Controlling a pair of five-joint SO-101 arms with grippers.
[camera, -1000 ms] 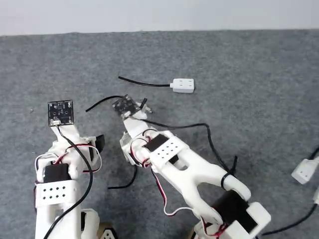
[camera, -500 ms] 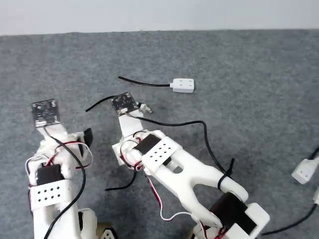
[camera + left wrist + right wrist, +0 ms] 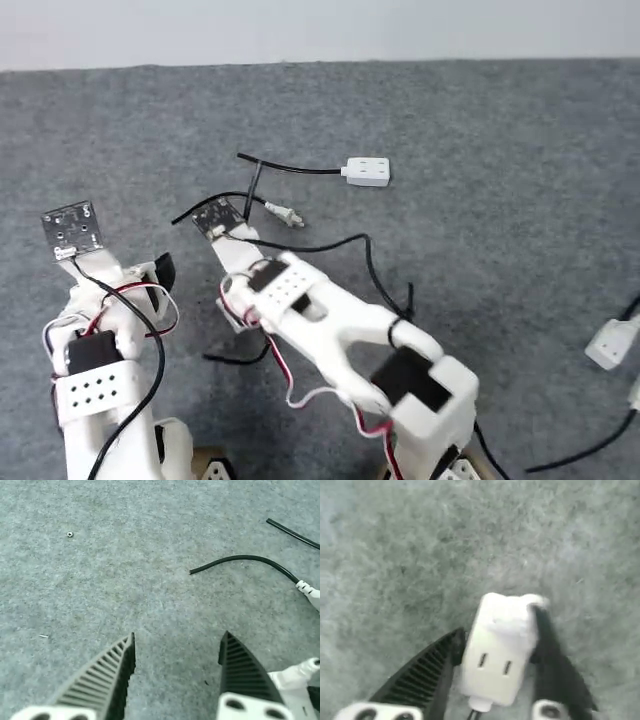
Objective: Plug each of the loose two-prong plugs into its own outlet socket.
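Right gripper [image 3: 497,627] clenched a white two-slot outlet socket block [image 3: 495,662] over the grey carpet [image 3: 500,130]; left gripper [image 3: 179,636] hung released. The pale two-prong plug [image 3: 283,213] lay nearby, unheld, and could skid if pushed.

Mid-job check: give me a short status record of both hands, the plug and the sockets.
left hand: open, holding nothing, above bare mat
right hand: shut on held socket, slots facing its wrist camera
loose plug: lying on the mat, not plugged in
far socket: on the mat beyond the plug, nothing plugged in
edge socket: at the high view's right edge
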